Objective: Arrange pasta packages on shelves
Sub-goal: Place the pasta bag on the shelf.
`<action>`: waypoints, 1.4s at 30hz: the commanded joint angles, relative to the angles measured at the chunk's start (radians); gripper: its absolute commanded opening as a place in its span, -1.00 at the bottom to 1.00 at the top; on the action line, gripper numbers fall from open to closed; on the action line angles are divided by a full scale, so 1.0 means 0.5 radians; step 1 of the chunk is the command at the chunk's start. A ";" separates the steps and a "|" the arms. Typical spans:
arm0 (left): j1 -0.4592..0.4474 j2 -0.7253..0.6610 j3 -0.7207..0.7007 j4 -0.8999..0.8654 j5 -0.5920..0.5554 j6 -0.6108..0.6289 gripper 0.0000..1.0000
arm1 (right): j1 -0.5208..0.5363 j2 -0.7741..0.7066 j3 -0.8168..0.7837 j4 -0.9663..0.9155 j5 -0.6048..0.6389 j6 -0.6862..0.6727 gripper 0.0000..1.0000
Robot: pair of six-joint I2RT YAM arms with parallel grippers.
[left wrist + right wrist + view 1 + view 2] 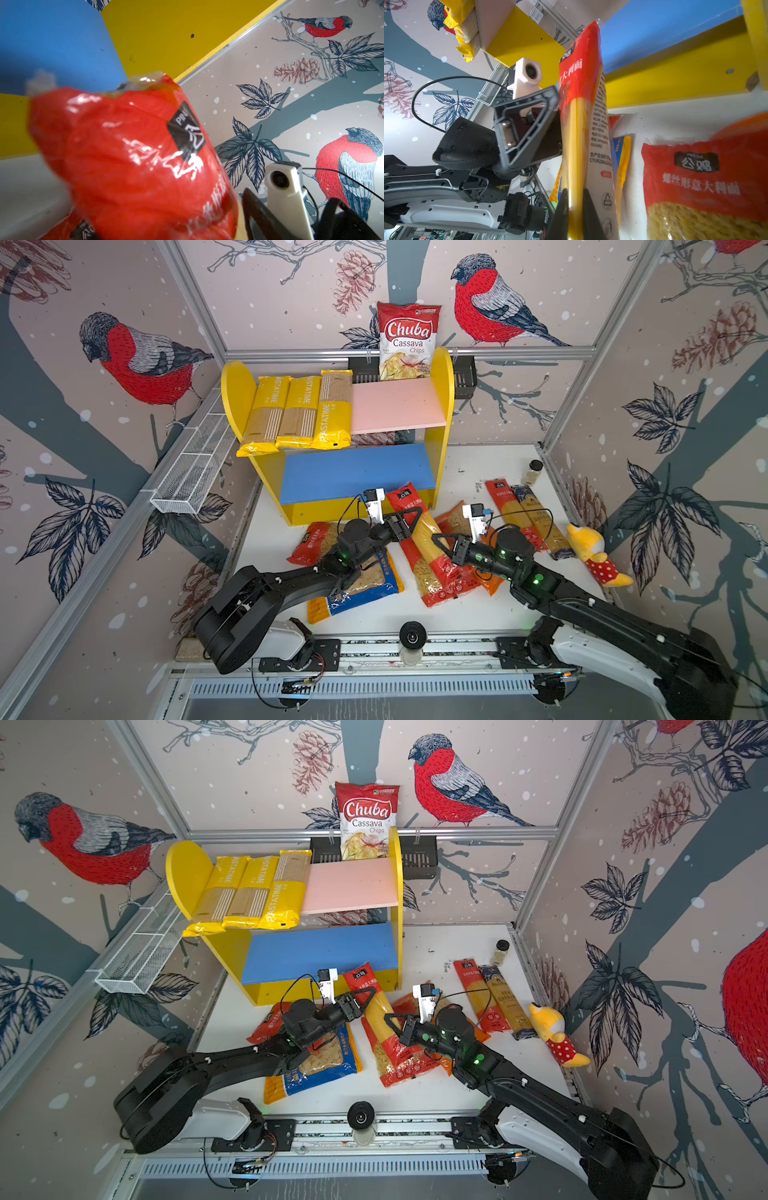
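Room on the shelves (441,381) is plentiful. The blue board (357,472) lies bare from side to side. The pink board (399,406) is bare on its right part, and three yellow packs (299,410) sit side by side on its left, their front ends hanging over the front edge. The red pack (424,533) is held at a slant in front of the shelves, with its raised top end at the blue board's front edge, near the right yellow side. Whether it touches that edge cannot be told. Under and around it the worktop (469,464) is crowded with bags (365,585). Two more long packs (523,514) lie to the right, next to a plush toy (594,556). A jar (532,472) stands near the back right corner, and the worktop right of the shelves is otherwise bare.

From the right, the right gripper (441,542) reaches in well above the worktop, its arm stretched over the bags and its jaws clamped on the red pack's (581,124) yellow middle. From the left, the left gripper (409,519) comes in with a raised wrist to the pack's upper part. One finger (529,98) lies against the pack's side, but whether its jaws are apart or pressing on the pack cannot be told. In the left wrist view the red pack (135,155) fills the foreground, with the blue board behind it.
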 commanded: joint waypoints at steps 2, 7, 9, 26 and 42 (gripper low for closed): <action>-0.002 0.032 0.047 0.310 0.155 -0.005 0.08 | 0.054 0.063 0.036 0.276 0.080 -0.076 -0.56; 0.001 0.029 0.050 0.367 0.208 0.001 -0.41 | 0.054 0.078 0.007 0.263 0.073 -0.110 -0.45; 0.003 0.029 0.061 0.374 0.237 0.009 -0.61 | 0.033 0.078 -0.009 0.241 0.072 -0.118 -0.44; 0.056 -0.082 0.326 0.260 0.534 0.164 -0.74 | -0.551 -0.085 -0.029 -0.235 -0.733 -0.519 0.59; 0.062 -0.267 0.533 0.007 0.483 0.275 -0.76 | -0.510 -0.099 0.073 -0.136 -0.753 -0.488 0.61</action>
